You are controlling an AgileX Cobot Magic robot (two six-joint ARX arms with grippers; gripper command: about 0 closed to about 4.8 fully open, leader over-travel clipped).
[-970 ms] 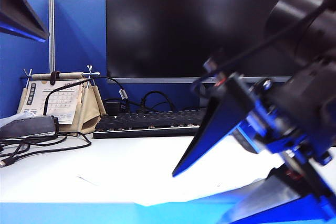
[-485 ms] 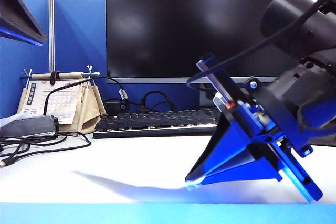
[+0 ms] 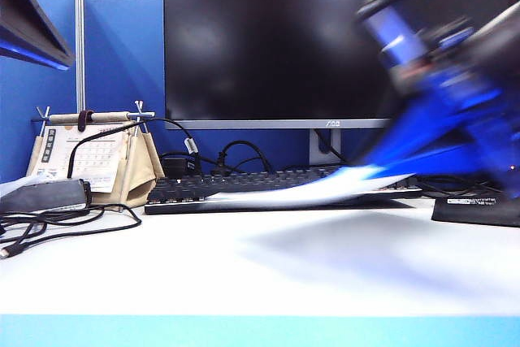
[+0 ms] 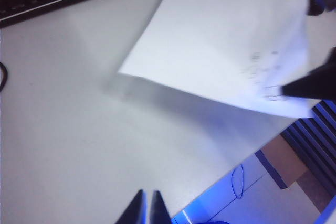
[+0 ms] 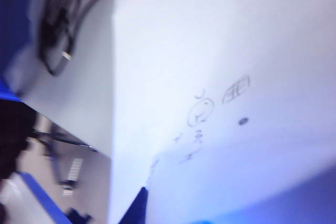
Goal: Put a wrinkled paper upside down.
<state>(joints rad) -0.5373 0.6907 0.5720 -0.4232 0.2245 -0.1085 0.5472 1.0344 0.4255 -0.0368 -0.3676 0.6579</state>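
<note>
The wrinkled paper [image 3: 317, 191], a thin white sheet, hangs tilted above the table, its raised end at the right. My right gripper [image 3: 388, 170], blurred, is shut on that raised edge. In the right wrist view the paper [image 5: 220, 77] fills most of the frame and shows faint pencil marks; one dark fingertip [image 5: 138, 207] lies over its edge and the other is hidden behind the sheet. In the left wrist view the paper [image 4: 226, 40] floats over its shadow, pinched by a dark finger [image 4: 311, 85]. My left gripper [image 4: 147, 199] hovers over the bare table near its front edge, shut on nothing.
A black keyboard [image 3: 244, 187] lies behind the paper under a large dark monitor [image 3: 325, 38]. At the left stand a desk calendar [image 3: 89, 156] and a black box [image 3: 45, 197] with loose cables [image 3: 65, 225]. A dark stand base [image 3: 475, 210] sits at the right.
My right gripper shut on the paper's edge, then swung up and to the right, lifting the sheet off the table. The left gripper stayed still.
</note>
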